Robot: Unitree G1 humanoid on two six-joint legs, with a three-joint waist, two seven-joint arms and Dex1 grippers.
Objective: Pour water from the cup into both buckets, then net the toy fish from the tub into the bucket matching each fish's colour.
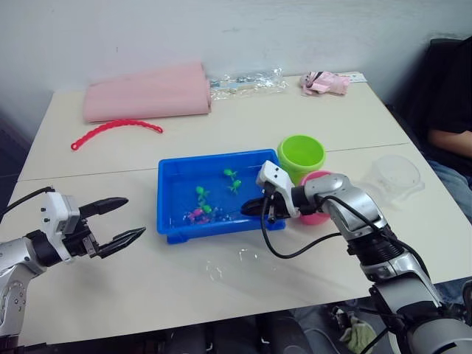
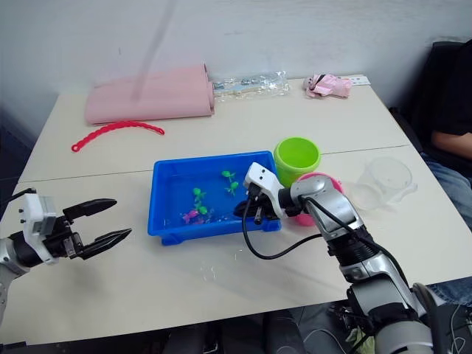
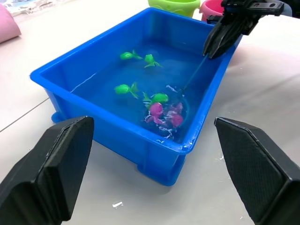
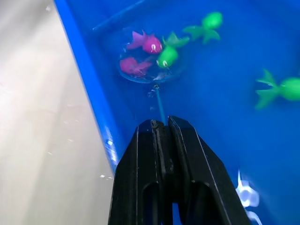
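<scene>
A pale beige table point(image 1: 221, 140) stands against a white wall, and at its far edge lie a folded pink cloth point(image 1: 147, 92), a crumpled clear plastic wrapper point(image 1: 247, 81) and a small pink-and-white bundle point(image 1: 324, 82). A red beaded strip point(image 1: 114, 131) curves on the tabletop in front of the cloth. A person in dark clothes sits at the table's right side.

In the middle sits the shallow rectangular bright blue plastic tub point(image 1: 171, 193), holding water. My right gripper point(image 1: 258, 207) reaches over the tub's right rim, its black fingers clenched on the thin bluish stick handle of the small round net point(image 4: 151, 65). The net's hoop lies low in the water near the tub's front wall. Inside the hoop I see two tiny pink plastic fish point(image 4: 145, 44) and one green plastic fish point(image 4: 168, 55) close together. Three more green fish point(image 3: 129, 55) lie farther back in the tub, apart from the hoop.

Just beyond the tub's right end stands the lime green round plastic bucket point(image 1: 301, 155), and touching its near side, half hidden behind my right forearm, is the pink round plastic bucket point(image 1: 316, 214). The clear see-through plastic measuring cup point(image 1: 397, 177) stands to the right of both buckets, near the table edge.

My left gripper point(image 1: 118, 221) hovers above the table to the left of the tub, fingers spread wide, holding nothing. Small water splashes point(image 1: 225, 267) dot the tabletop in front of the tub.
</scene>
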